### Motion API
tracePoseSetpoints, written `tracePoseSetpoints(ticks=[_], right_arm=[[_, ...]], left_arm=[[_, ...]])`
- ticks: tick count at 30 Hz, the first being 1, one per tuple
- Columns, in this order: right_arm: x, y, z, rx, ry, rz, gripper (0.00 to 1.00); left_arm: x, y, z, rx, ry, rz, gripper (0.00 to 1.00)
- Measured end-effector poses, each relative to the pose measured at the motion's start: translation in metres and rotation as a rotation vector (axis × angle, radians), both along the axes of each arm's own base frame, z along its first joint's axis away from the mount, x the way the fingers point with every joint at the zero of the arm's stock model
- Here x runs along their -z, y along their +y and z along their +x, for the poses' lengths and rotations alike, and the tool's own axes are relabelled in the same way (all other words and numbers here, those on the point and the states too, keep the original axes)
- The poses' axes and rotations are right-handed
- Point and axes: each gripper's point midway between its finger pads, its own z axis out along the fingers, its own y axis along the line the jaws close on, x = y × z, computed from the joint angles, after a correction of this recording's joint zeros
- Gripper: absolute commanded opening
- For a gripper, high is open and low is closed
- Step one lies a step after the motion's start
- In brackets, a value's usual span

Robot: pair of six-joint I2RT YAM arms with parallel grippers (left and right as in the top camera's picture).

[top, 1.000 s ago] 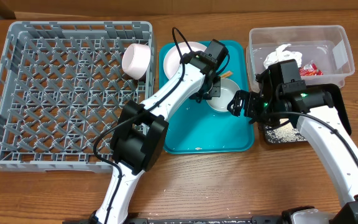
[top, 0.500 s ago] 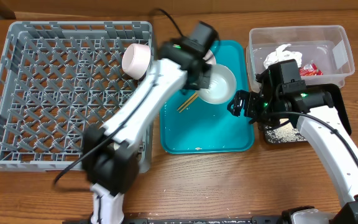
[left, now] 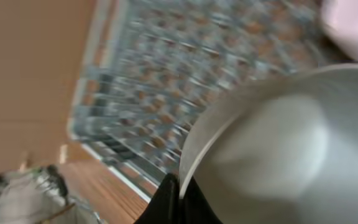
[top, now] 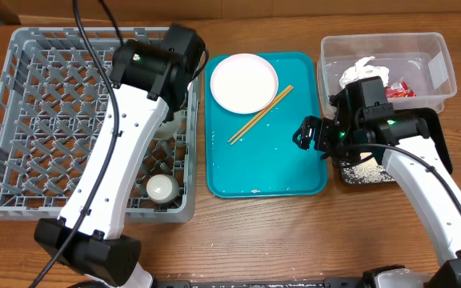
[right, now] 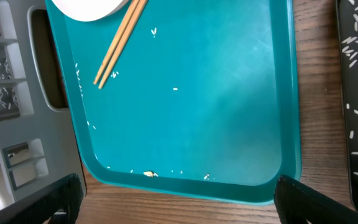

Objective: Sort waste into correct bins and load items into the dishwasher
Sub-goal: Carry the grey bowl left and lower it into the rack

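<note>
**A:** Swinging over the rack now: the left gripper has carried a bowl off the tray, pinching its rim.

**B:** So only the plate and chopsticks remain there (plus stray rice). And the right gripper?

**A:** Spread wide, holding nothing, hovering above the tray's right side.

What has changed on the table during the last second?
The left gripper took a white bowl off the teal tray and carried it left, over the grey dish rack; its jaws grip the bowl's rim. The right gripper and the plate stayed where they were; the chopsticks shifted a little.
</note>
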Motion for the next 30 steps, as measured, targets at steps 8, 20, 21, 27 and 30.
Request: tracePoseSetpoints(ticks=[8, 20, 21, 27, 30], right_arm=[[0.000, 0.000, 0.000, 0.000, -0.001, 0.000, 1.00], [0.000, 0.000, 0.000, 0.000, -0.001, 0.000, 1.00], [0.000, 0.000, 0.000, 0.000, -0.001, 0.000, 1.00], [0.000, 0.000, 0.000, 0.000, -0.001, 0.000, 1.00], [0.000, 0.000, 0.000, 0.001, 0.000, -0.001, 1.00]], left_arm=[[0.017, 0.041, 0.006, -0.147, -0.180, 0.350, 0.04], [0.042, 0.035, 0.036, -0.108, -0.358, 0.476, 0.04], [0.041, 0.032, 0.039, -0.098, -0.366, 0.477, 0.04], [0.040, 0.014, 0.048, -0.040, -0.383, 0.469, 0.04], [0.040, 0.011, 0.050, -0.019, -0.367, 0.472, 0.04]])
